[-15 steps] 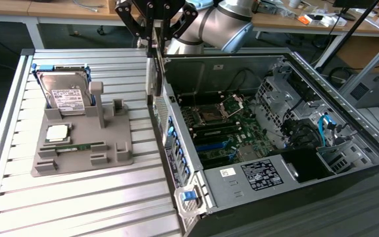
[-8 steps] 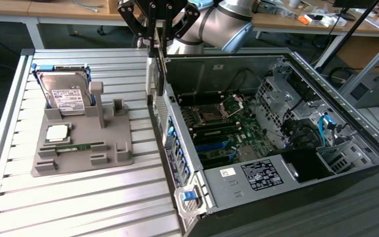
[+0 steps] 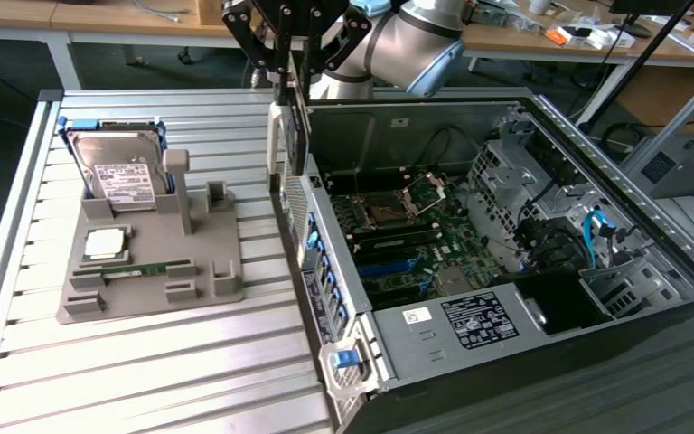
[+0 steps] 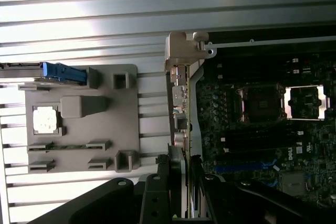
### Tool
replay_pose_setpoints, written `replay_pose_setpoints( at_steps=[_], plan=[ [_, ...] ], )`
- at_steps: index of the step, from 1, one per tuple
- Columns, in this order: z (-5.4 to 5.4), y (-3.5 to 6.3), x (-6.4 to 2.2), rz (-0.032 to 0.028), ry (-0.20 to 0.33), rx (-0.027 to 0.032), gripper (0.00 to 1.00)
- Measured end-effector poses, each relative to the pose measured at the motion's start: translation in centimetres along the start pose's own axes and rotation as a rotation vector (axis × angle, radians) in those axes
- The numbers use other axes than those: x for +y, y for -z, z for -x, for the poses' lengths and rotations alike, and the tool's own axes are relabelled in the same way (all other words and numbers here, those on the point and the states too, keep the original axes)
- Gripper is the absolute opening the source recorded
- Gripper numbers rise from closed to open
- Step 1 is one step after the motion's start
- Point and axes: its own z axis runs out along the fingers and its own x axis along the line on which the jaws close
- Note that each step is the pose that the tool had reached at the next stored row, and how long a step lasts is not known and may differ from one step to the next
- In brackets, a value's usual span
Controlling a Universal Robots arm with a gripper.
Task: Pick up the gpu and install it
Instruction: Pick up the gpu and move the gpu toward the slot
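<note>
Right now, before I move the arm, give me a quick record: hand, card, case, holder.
hand: shut on the graphics card
graphics card: hangs on edge under the hand, at the wall of the open computer case nearest the grey holder
seated: no, above the motherboard
grey holder: on the table, carrying a hard drive, a chip and a memory stick

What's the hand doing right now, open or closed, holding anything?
Hand: closed on the gpu, held edge-on at the edge of the open computer case.
</note>
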Motion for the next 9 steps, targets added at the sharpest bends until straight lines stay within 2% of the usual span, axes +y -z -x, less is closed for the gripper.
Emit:
replay_pose_setpoints(
  at_steps=[9],
  plan=[
    [0.49, -0.01, 0.04, 0.0000, 0.000, 0.0000, 0.27]
  ],
)
